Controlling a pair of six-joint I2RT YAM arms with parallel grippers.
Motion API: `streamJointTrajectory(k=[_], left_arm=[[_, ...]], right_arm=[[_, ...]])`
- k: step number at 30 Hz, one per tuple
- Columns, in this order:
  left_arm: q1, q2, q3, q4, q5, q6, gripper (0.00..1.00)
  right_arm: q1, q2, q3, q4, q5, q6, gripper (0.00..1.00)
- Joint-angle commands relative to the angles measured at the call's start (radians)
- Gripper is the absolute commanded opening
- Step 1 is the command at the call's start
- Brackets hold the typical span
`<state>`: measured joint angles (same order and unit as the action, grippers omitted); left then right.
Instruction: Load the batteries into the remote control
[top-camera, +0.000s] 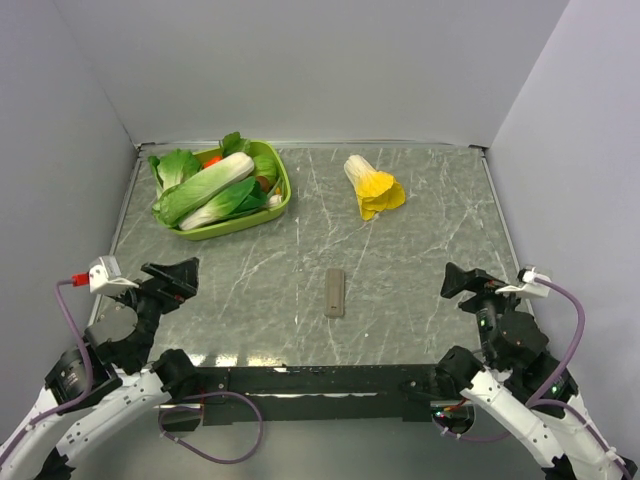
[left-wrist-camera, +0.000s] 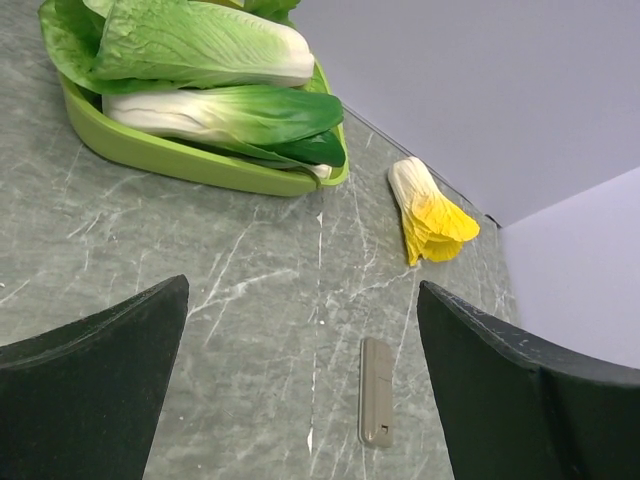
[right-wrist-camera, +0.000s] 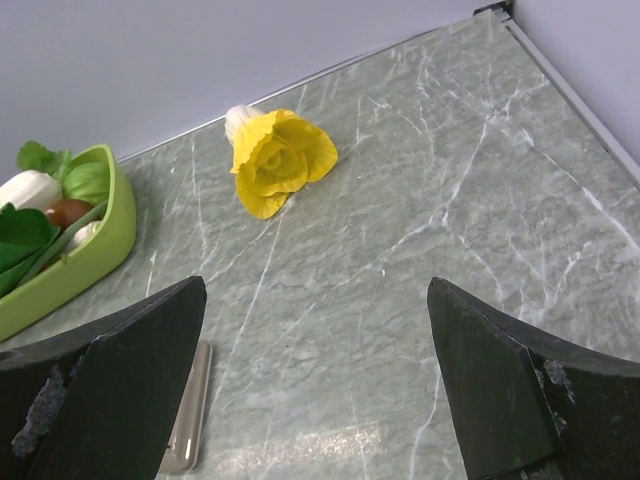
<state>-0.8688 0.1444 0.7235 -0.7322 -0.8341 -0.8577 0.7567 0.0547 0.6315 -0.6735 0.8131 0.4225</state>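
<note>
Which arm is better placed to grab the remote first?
Left, probably. Both open. The remote control lies framed between the fingers of the left end effector in its wrist view; the right end effector sees it off-side, partly behind a finger.

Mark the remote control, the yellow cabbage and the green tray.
remote control (top-camera: 335, 293), top view, middle of its back
yellow cabbage (top-camera: 380, 192), top view, leafy yellow end
green tray (top-camera: 245, 221), top view, near wall
</note>
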Motion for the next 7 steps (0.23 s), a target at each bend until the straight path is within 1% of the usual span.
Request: streamJointTrajectory(k=[1,7], left_arm=[[0.005,0.003,-0.003,-0.010,-0.019,0.023,0.99],[0.004,0.024,-0.001,-0.003,-0.014,0.031,0.99]], right_arm=[[-0.002,0.010,-0.003,0.003,0.004,-0.036,1.00],[-0.002,0.039,0.005,0.000,0.000,-0.033,1.00]])
